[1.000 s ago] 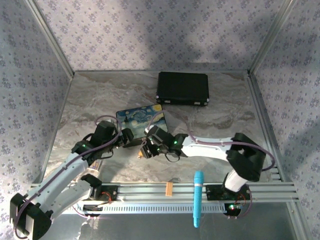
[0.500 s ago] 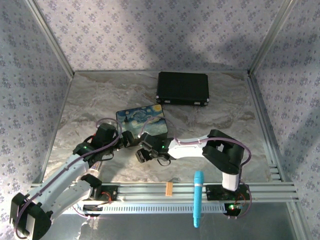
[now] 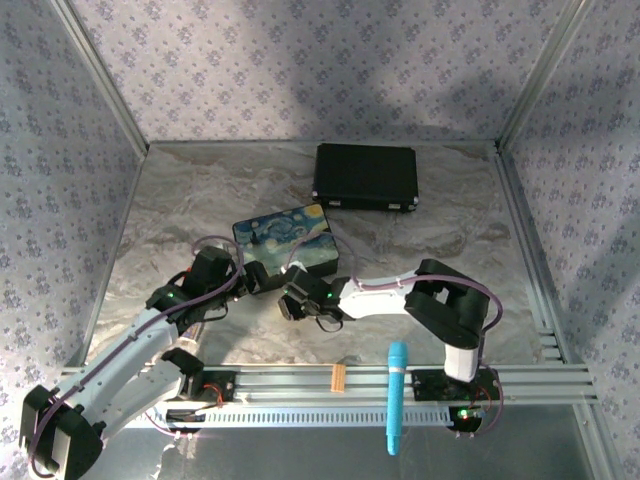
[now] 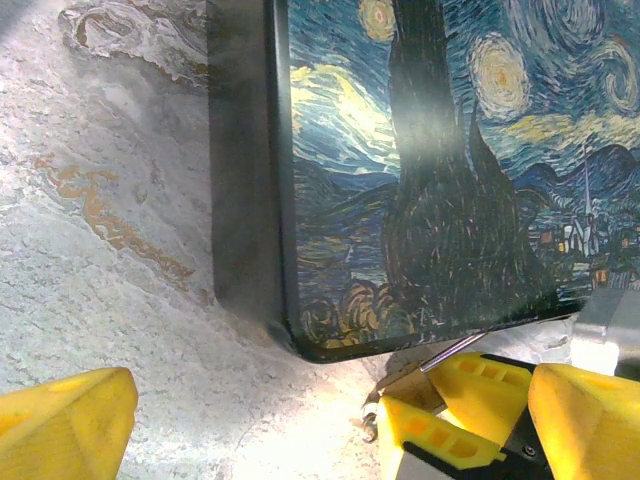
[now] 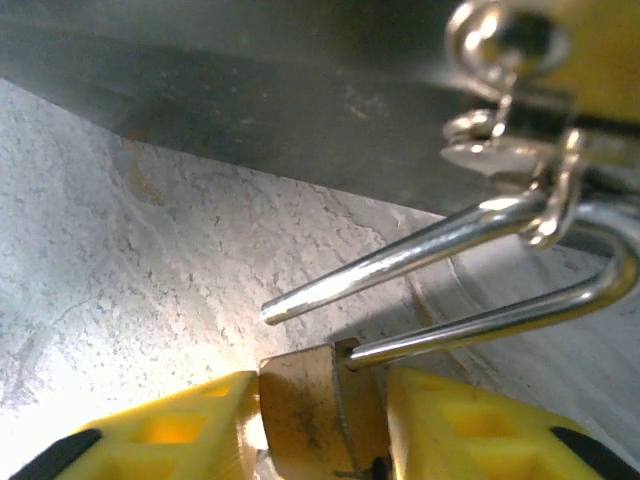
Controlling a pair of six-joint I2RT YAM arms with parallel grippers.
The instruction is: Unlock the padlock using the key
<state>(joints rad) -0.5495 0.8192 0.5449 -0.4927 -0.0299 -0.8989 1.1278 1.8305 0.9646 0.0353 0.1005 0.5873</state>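
Pinching the padlock (image 5: 305, 420), the right gripper (image 5: 322, 388) is closed; the left gripper (image 4: 338, 388) gapes wide, empty.

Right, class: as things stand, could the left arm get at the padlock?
Probably only partly: the open left gripper sits close, but the right gripper clamps the padlock by its body, leaving the shackle free.

In the right wrist view the padlock (image 5: 308, 405) is cut off by the bottom edge — just its brass top shows between the yellow fingers (image 5: 170, 435) of the right gripper (image 5: 320, 415). The shiny ring (image 5: 462, 35) up top is blurry and runs off the edge. From above, the padlock is too small to make out, hidden under that gripper. The painted box (image 4: 430, 170) runs off the top and right of the left wrist view
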